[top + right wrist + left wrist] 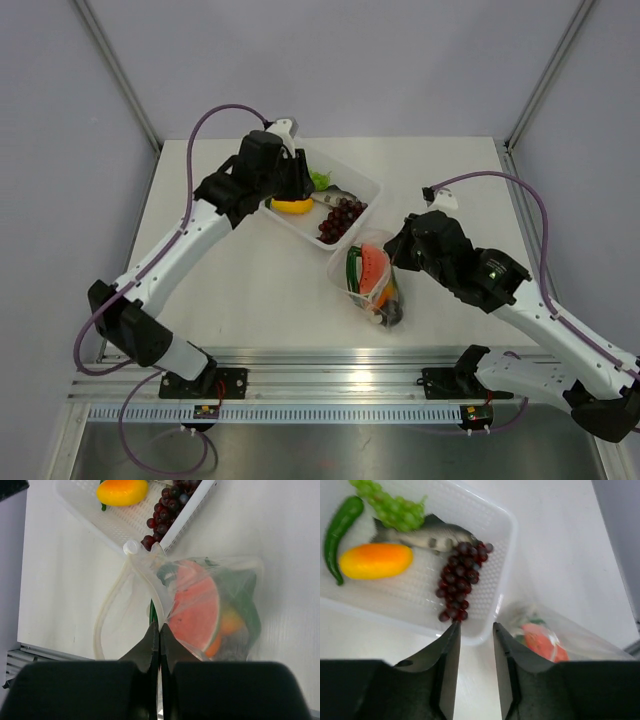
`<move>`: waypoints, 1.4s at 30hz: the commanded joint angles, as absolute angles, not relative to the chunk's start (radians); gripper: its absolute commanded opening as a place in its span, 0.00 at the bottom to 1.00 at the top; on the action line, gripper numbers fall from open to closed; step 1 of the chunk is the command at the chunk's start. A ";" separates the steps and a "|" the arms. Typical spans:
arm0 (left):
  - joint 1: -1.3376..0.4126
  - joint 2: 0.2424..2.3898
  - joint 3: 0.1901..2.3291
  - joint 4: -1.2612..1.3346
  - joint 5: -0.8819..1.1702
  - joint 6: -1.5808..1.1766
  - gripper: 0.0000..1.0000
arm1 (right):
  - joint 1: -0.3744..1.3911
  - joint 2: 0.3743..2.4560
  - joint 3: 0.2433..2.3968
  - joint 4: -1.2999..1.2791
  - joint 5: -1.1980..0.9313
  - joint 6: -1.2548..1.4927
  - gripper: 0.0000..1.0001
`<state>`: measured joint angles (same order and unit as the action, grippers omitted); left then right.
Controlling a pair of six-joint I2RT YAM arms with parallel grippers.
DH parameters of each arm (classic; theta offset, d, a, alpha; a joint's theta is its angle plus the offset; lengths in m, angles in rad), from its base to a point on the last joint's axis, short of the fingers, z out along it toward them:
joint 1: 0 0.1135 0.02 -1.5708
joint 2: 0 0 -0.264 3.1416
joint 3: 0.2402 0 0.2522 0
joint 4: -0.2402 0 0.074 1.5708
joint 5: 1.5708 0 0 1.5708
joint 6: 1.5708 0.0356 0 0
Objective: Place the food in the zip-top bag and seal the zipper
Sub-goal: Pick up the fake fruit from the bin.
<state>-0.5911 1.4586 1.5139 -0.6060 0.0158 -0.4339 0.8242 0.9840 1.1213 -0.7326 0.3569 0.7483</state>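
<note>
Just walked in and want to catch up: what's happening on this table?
The right claw is shut on the edge of the zip-top bag, which already holds a watermelon slice and other pieces. The left claw, partly open and empty, hovers over the white tray, where dark grapes, a yellow-orange fruit and more food wait.

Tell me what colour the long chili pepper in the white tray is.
Dark green. The pepper shows best in the left wrist view.

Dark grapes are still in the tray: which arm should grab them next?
Left. The left gripper, open and empty, hovers over the tray beside the dark grapes; the right gripper is shut on the bag edge.
</note>
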 commanded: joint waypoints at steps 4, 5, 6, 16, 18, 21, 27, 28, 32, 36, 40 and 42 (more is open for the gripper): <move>-0.535 1.715 1.719 -0.733 -0.118 -0.267 0.60 | 0.819 0.969 1.134 -0.732 0.414 0.727 0.00; -0.535 1.779 1.750 -0.758 -0.142 -0.238 0.63 | 0.819 0.971 1.134 -0.732 0.416 0.726 0.00; -0.535 1.814 1.806 -0.768 -0.159 -0.172 0.66 | 0.819 0.973 1.134 -0.733 0.417 0.723 0.00; -0.479 2.059 1.999 -0.855 -0.195 -0.279 0.79 | 0.821 1.011 1.132 -0.718 0.439 0.689 0.00; -0.457 2.057 1.979 -0.838 -0.205 -0.425 0.79 | 0.821 1.028 1.134 -0.707 0.433 0.681 0.00; -0.440 2.051 1.944 -0.813 -0.218 -0.570 0.85 | 0.819 1.046 1.138 -0.693 0.416 0.673 0.00; -0.413 2.052 1.839 -0.709 -0.218 -0.789 0.84 | 0.819 1.052 1.137 -0.683 0.402 0.667 0.00; -0.413 2.057 1.839 -0.704 -0.241 -0.808 0.84 | 0.819 1.049 1.137 -0.684 0.403 0.667 0.00; -0.413 2.118 1.894 -0.774 -0.305 -0.911 0.84 | 0.819 1.042 1.131 -0.690 0.408 0.663 0.00; -0.413 2.151 1.920 -0.801 -0.336 -1.001 0.87 | 0.819 1.048 1.129 -0.692 0.407 0.664 0.00; -0.411 2.187 1.937 -0.816 -0.376 -1.045 0.88 | 0.819 1.052 1.131 -0.692 0.403 0.663 0.00; -0.411 2.210 1.957 -0.825 -0.382 -1.057 0.88 | 0.819 1.052 1.129 -0.695 0.407 0.663 0.00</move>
<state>-0.4122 2.1818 1.8999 -0.8150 -0.3115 -0.9844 0.8242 1.0569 1.1213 -0.7219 0.3988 0.6762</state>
